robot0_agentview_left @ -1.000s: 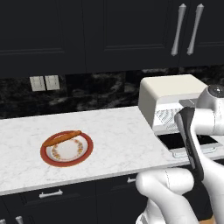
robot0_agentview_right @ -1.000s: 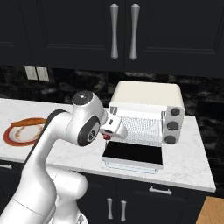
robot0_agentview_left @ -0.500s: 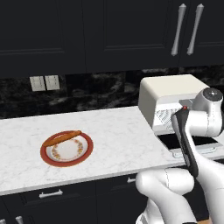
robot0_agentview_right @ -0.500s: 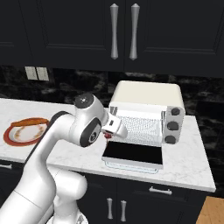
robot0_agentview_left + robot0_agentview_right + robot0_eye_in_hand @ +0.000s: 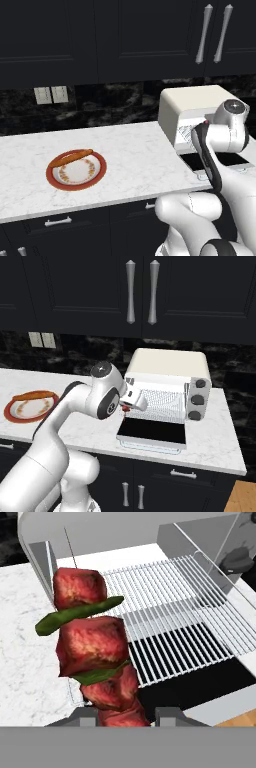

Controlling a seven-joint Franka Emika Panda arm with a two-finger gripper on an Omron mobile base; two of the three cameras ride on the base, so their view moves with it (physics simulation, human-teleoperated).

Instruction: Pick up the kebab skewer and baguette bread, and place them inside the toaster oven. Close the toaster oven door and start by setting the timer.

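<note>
We are in a dark kitchen: black cabinets point(image 5: 75, 40) with silver bar handles above, black marble backsplash, and a white marble counter point(image 5: 130, 155) running across. Toward the counter's right end stands the toaster oven point(image 5: 167, 383), cream-white with three round knobs point(image 5: 199, 392) on its right side. We see the toaster oven door point(image 5: 152, 432) folded down flat toward the front edge of the counter, its dark glass facing up, and the wire rack point(image 5: 170, 617) exposed inside the open cavity.

Well apart from the oven, on the left part of the counter, sits a red-rimmed plate point(image 5: 76, 170), and the baguette bread point(image 5: 70, 157) lies across its back rim, slightly tilted.

Our arm bends in front of the oven opening. In the hand view the gripper point(image 5: 124, 716) is clenched on the kebab skewer point(image 5: 92, 657), whose lower chunks sit between the two dark fingertips point(image 5: 172, 714). The skewer rises away from the hand, red-brown meat chunks alternating with green strips, its thin bare tip pointing toward the oven's left inner wall. It hangs above the left side of the rack and the counter beside it; we cannot tell whether it touches the rack.
</note>
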